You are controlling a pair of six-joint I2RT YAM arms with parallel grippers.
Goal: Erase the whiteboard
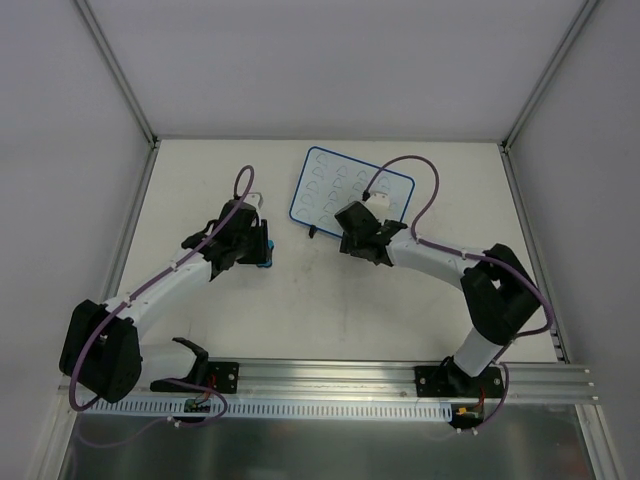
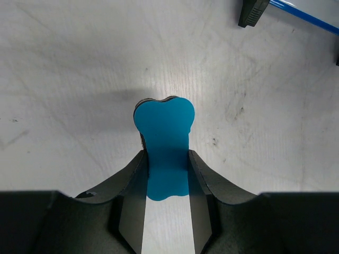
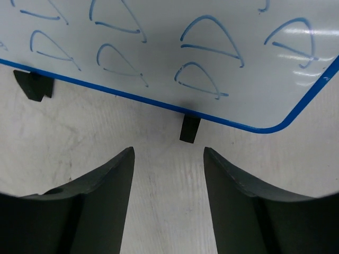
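White tabletop [image 1: 330,320], a bit scuffed, boxed in by plain pale walls. Left gripper [image 2: 167,153] has its jaws pinching the waist of a little blue bone-shaped eraser [image 2: 163,119], which pokes out past the fingertips over bare table. It's not actually touching the surface. Right gripper [image 3: 168,151] has its jaws spread wide with nothing between them. It hangs just off the near edge of the whiteboard [image 3: 159,58], lined up with one of its black feet [image 3: 189,128]. The other foot [image 3: 34,84] is further left under the same blue rim. The board lies toward the back middle of the table, a bit skewed, covered in rows of blue loopy scribbles [image 3: 209,37]. From above, the eraser is near the board's near-left corner but apart from it.
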